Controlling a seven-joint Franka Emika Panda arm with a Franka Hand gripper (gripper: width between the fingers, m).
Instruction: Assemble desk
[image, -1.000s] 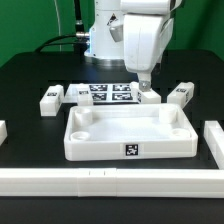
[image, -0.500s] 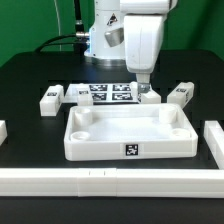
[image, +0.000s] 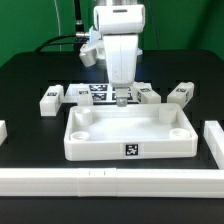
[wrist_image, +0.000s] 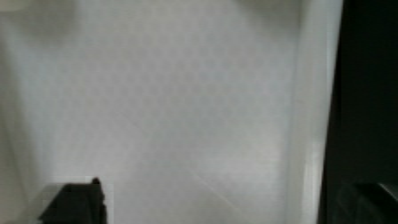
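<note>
The desk's white tray-like top (image: 100, 150) lies in the middle of the black table, with a square tag (image: 131, 151) on its front wall. White square legs lie behind it: one at the far left (image: 50, 100), one beside the marker board (image: 79, 92), and two on the exterior view's right (image: 148, 95) (image: 181, 93). My gripper (image: 122, 98) hangs low over the top's back rim, fingers pointing down. It is open and holds nothing. In the wrist view the gripper (wrist_image: 224, 205) shows two dark fingertips (wrist_image: 75, 203) far apart, the left over the white top, the right over the black table.
The marker board (image: 105, 92) lies flat behind the top, partly hidden by the gripper. Long white border rails run along the front (image: 100, 181), the left edge (image: 3, 131) and the right edge (image: 213, 136). The robot base (image: 95, 45) stands at the back.
The arm has swung toward the exterior view's left, from above the leg right of the marker board to above the board and the top's back rim. The jaws stayed open.
</note>
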